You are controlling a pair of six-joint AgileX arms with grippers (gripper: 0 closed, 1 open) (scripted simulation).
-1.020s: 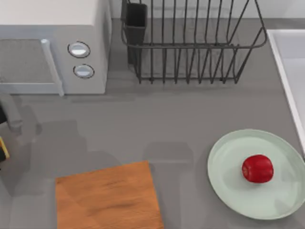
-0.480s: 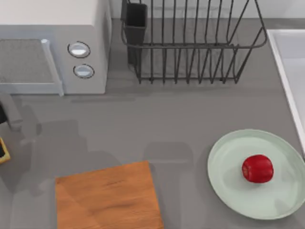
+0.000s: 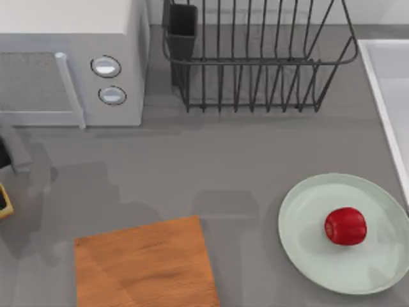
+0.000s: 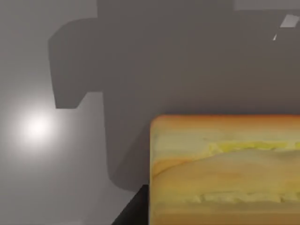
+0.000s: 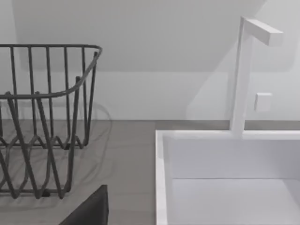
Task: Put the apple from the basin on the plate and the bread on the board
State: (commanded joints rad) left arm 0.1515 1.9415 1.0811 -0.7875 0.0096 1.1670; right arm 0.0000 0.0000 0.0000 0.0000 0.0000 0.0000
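One fruit already placed: top view showed apple (image 3: 345, 226) on plate (image 3: 345, 233), board (image 3: 146, 263) bare, left gripper (image 3: 5, 185) at table's left edge, well apart from board.
Left wrist view: bread (image 4: 225, 168) close under camera above counter, apparently held; jaws' set not readable. Risk: slice slipping or tilting in transit, landing half off board.
Right wrist view: basin (image 5: 161, 178), rack (image 5: 47, 117); right jaws' state unknown.

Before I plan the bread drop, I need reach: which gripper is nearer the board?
Left. The left gripper sits at the table's left edge, just up-left of the board, with the bread. The right arm looks toward the basin, farther off.
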